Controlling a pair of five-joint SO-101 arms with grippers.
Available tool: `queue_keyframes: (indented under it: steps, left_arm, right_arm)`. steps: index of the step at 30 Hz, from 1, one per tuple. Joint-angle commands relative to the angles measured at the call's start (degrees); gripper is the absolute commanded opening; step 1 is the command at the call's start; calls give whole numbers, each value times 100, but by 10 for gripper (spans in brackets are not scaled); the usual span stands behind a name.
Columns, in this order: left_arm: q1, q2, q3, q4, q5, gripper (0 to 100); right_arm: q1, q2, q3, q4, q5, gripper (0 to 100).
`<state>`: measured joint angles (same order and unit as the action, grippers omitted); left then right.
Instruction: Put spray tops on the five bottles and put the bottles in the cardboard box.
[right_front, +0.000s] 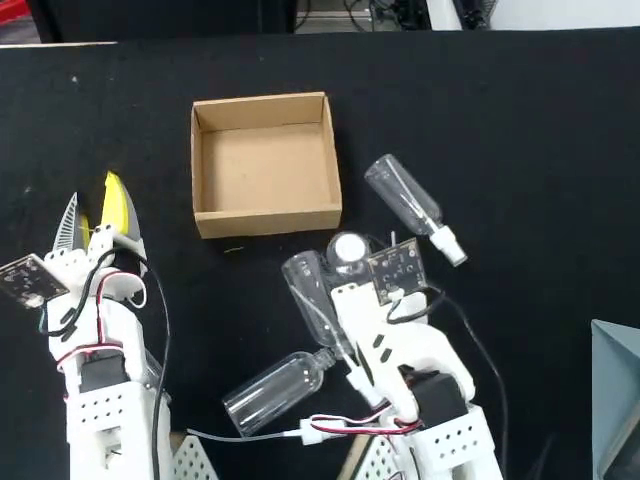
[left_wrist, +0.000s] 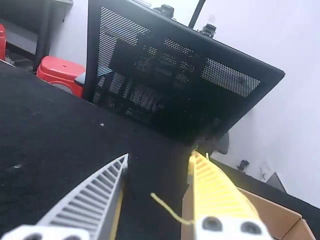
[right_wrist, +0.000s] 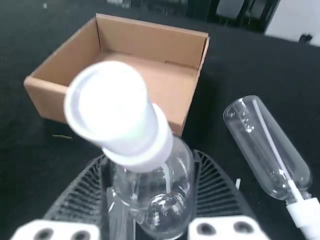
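The left arm's gripper (right_front: 92, 195) is over the black surface (right_front: 520, 120), to the left of the box. Its grey ribbed finger (left_wrist: 95, 205) and its yellow ribbed finger (left_wrist: 215, 195) stand fairly wide apart, with nothing between them.

The open square cardboard box (right_front: 265, 215) sits on the surface in the middle of the high view, on the side away from the arms. In the left wrist view one of its corners (left_wrist: 272, 215) shows just past the yellow finger.

Nearer the arms, a clear plastic bottle with a bare neck (right_front: 272, 392) lies on its side, its neck pointing towards the right arm. Just beyond it a second clear bottle (right_front: 312, 295) lies on its side along the right arm, round base towards the box. Its neck end shows beside the arm, with a white spray top on it.

The right arm's gripper (right_wrist: 150, 160) is just in front of the box's near right corner. Its black ribbed fingers (right_wrist: 217, 185) are closed around an upright clear bottle with a white spray top (right_wrist: 127, 130), the white cap (right_front: 348, 247) uppermost.

Right of the box, a capped clear bottle (right_front: 405, 198) lies on its side near the box's right wall but apart from it. Its white sprayer end points away from the box.

A grey object (right_front: 615, 390) stands at the right edge.
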<state>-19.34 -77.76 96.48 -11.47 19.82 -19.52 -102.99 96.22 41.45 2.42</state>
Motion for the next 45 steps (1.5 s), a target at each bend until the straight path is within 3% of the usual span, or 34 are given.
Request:
queue_keyframes:
  steps: [1, 6, 17, 30, 42, 45]
  left_arm:
    - [-31, -79, 145, 404, -18, 184]
    - [-57, -79, 145, 501, -26, 184]
    - [-57, -79, 145, 519, -35, 184]
    - [-57, -44, 145, 519, -35, 184]
    - [-57, -26, 145, 519, -35, 185]
    - [-57, -26, 145, 519, -35, 185]
  right_arm:
    - [149, -541, -426, 18, 70, 68]
    - [132, -532, -787, 18, 448, 67]
    - [114, -321, -1789, 18, 475, 67]
    - [105, 2299, -3644, -202, 413, 68]
    - [-659, 4488, -4479, -1196, 404, 68]
    - [-730, 5156, -4857, -1389, 88, 68]
